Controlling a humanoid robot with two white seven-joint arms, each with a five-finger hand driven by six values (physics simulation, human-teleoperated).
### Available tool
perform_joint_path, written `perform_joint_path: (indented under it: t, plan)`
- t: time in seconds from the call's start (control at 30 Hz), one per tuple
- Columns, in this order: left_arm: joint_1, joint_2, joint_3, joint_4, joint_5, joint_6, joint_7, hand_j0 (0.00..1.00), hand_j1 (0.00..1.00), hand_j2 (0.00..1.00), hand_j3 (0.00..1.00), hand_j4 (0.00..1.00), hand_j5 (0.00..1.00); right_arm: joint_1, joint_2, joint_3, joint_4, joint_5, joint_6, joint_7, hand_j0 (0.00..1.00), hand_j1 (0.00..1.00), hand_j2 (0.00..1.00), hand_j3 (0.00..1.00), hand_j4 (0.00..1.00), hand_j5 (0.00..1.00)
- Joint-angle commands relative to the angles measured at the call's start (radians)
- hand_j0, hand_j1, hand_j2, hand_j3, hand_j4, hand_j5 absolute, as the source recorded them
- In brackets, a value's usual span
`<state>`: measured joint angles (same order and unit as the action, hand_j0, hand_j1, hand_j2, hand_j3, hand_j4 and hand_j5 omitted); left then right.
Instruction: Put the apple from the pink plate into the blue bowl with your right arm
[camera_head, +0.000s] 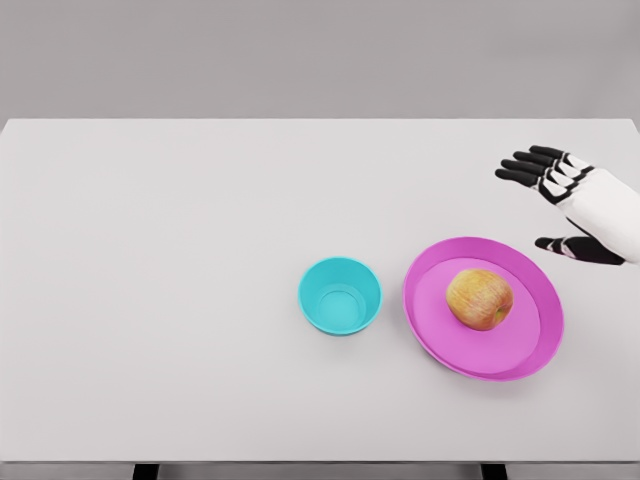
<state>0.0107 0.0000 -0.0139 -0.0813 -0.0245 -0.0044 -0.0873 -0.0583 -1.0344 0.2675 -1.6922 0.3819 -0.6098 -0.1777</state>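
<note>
A yellow-red apple (480, 298) lies in the middle of the pink plate (524, 345) at the right of the white table. To the plate's left stands the small blue bowl (340, 295), with nothing in it. My right hand (540, 205) hovers above and to the right of the plate, apart from the apple. Its black fingers (528, 167) are spread and point left, the thumb below them, and it holds nothing. The left arm is out of view.
The white table (180, 280) stretches wide to the left and behind the bowl. Its front edge runs along the bottom of the picture, and two dark legs show beneath it.
</note>
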Motion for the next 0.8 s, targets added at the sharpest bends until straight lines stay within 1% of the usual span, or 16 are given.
perform_joint_path:
  t: [0.0,0.13,0.17,0.2,0.23,0.27,0.3,0.33,0.4,0.43,0.47,0.53,0.57,0.7,0.73,0.77]
  plan:
    - [0.000,0.000,0.000,0.000,0.000,0.000,0.000,1.00,1.00,1.00,1.00,1.00,1.00,0.000,-0.003,-0.001,-0.006,-0.006,-0.001,-0.002,1.00,1.00,1.00,1.00,1.00,1.00]
    - [0.000,0.000,0.000,0.000,0.000,0.001,0.000,1.00,1.00,1.00,1.00,1.00,1.00,0.014,-0.007,-0.005,-0.011,-0.014,-0.001,-0.003,1.00,1.00,1.00,1.00,1.00,1.00]
    - [0.000,0.000,0.000,0.000,0.000,0.000,0.000,1.00,1.00,1.00,1.00,1.00,1.00,0.014,-0.015,-0.005,-0.017,-0.006,-0.001,0.033,1.00,1.00,1.00,1.00,1.00,1.00]
    - [0.000,0.000,0.000,0.000,0.000,0.001,0.000,1.00,1.00,1.00,1.00,1.00,1.00,0.009,-0.016,-0.034,-0.018,-0.014,-0.001,0.246,1.00,1.00,1.00,1.00,1.00,1.00]
    - [0.000,0.000,0.000,0.000,0.000,0.000,0.000,1.00,1.00,1.00,1.00,1.00,1.00,0.012,-0.016,-0.106,-0.037,-0.020,-0.001,0.466,1.00,1.00,1.00,1.00,1.00,1.00]
    - [0.000,0.000,0.000,0.000,0.000,0.000,0.000,1.00,1.00,1.00,1.00,1.00,1.00,0.014,-0.016,-0.165,-0.061,-0.031,-0.001,0.608,1.00,1.00,1.00,1.00,1.00,1.00]
    - [0.000,0.000,0.000,0.000,0.000,0.000,0.000,1.00,1.00,1.00,1.00,1.00,1.00,0.012,-0.015,-0.200,-0.061,-0.080,-0.001,0.768,1.00,1.00,1.00,1.00,1.00,1.00]
    - [0.000,0.000,0.000,0.000,0.000,0.000,0.000,1.00,1.00,1.00,1.00,1.00,1.00,0.006,-0.015,-0.202,-0.061,-0.104,-0.001,0.789,1.00,1.00,1.00,1.00,1.00,1.00]
    - [0.000,0.000,0.000,0.000,0.000,0.000,0.000,1.00,1.00,1.00,1.00,1.00,1.00,0.000,-0.006,-0.192,-0.061,-0.107,-0.001,0.789,1.00,1.00,1.00,1.00,1.00,1.00]
    - [0.000,0.000,0.000,0.000,0.000,0.000,0.000,1.00,1.00,1.00,1.00,1.00,1.00,-0.002,-0.001,-0.168,-0.063,-0.107,-0.001,0.789,1.00,1.00,1.00,1.00,1.00,1.00]
    - [0.000,0.000,0.000,0.000,0.000,0.000,0.000,1.00,1.00,1.00,1.00,1.00,1.00,-0.021,-0.001,-0.131,-0.063,-0.107,-0.001,0.789,1.00,1.00,1.00,1.00,1.00,1.00]
    - [0.000,0.000,0.000,0.000,0.000,0.000,0.000,1.00,1.00,1.00,1.00,1.00,1.00,-0.135,0.008,0.004,-0.063,-0.109,-0.001,0.789,1.00,1.00,1.00,1.00,1.00,1.00]
    - [0.000,0.000,0.000,0.000,0.000,0.001,0.000,1.00,1.00,1.00,1.00,1.00,1.00,-0.159,0.010,0.045,-0.063,-0.107,-0.001,0.789,1.00,1.00,1.00,1.00,1.00,1.00]
    - [0.000,0.000,0.000,0.000,0.000,0.001,0.000,1.00,1.00,1.00,1.00,1.00,1.00,-0.173,0.014,0.062,-0.063,-0.107,-0.001,0.789,1.00,1.00,1.00,1.00,1.00,1.00]
    - [0.000,0.000,0.000,0.000,0.000,0.000,0.000,1.00,1.00,1.00,1.00,1.00,1.00,-0.179,0.026,0.073,-0.063,-0.107,-0.001,0.789,1.00,1.00,1.00,1.00,1.00,1.00]
    - [0.000,0.000,0.000,0.000,0.000,0.000,0.000,1.00,1.00,1.00,1.00,1.00,1.00,-0.204,0.036,0.101,-0.061,-0.107,-0.001,0.789,1.00,1.00,1.00,1.00,1.00,1.00]
